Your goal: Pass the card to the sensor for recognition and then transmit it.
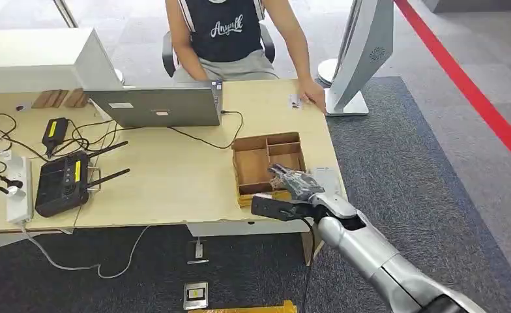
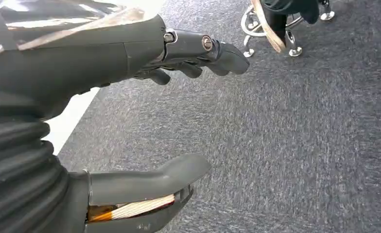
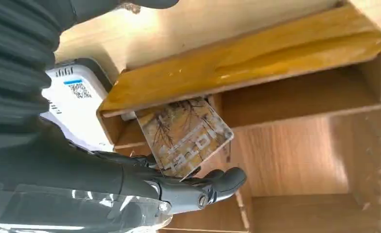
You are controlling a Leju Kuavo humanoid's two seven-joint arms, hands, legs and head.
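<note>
Your right hand (image 1: 291,184) is over the front right corner of the wooden box (image 1: 245,160), its walls and dividers below it and the card (image 3: 183,136). The white sensor (image 1: 328,180) lies just beside the box's outer wall. Farther along the table edge, a person's hand (image 1: 313,94) rests before the kiosk (image 1: 362,52). A laptop (image 1: 155,105) and its cable (image 1: 204,137) border the bare tabletop left of the box.
</note>
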